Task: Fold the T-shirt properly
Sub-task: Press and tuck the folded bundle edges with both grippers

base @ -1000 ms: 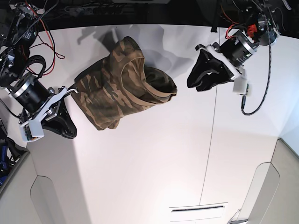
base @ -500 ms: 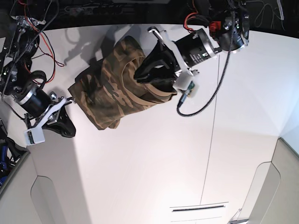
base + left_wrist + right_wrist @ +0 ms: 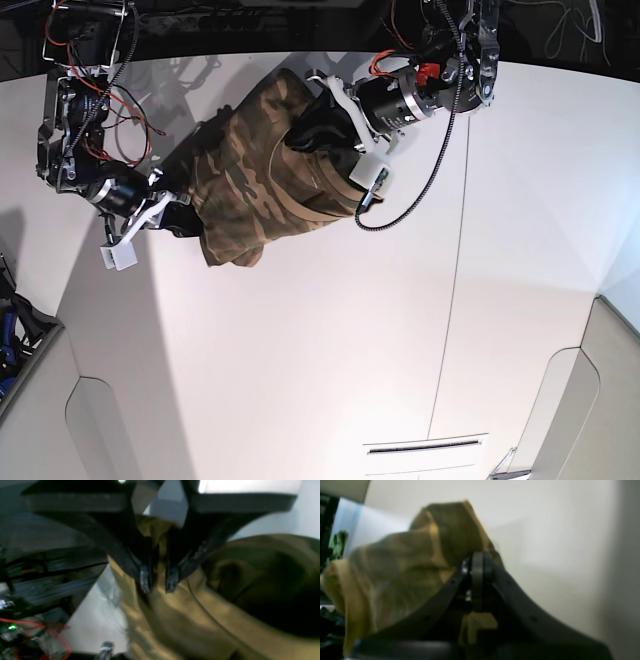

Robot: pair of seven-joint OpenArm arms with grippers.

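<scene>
The left arm is seen in the base view reaching down from the upper right, its black forearm angled toward the middle of the T-shirt (image 3: 255, 185), with the left gripper (image 3: 312, 128) pressed onto the cloth near the upper right edge of the bundle. In the left wrist view the left gripper (image 3: 158, 578) is shown with its two black fingers drawn close, a narrow gap remaining between the tips and tan cloth lying in and behind that gap; whether the fabric is truly pinched cannot be told. The right arm is folded at the left of the base view, and the right gripper (image 3: 178, 215) is placed against the left edge of the garment. In the right wrist view the right gripper (image 3: 477, 565) is shown with its fingers brought fully together, a scrap of tan cloth being visible beneath them.

Compared with half a second before, the left gripper has been carried further up and in over the bundle, and the right gripper, formerly held higher beside the shirt, has been lowered to the cloth edge. The shirt has kept nearly the same shape.

The T-shirt is a soft, rumpled mass in streaked camouflage, with a plain tan band curving across it; it lies on a smooth white table near the far edge.
</scene>
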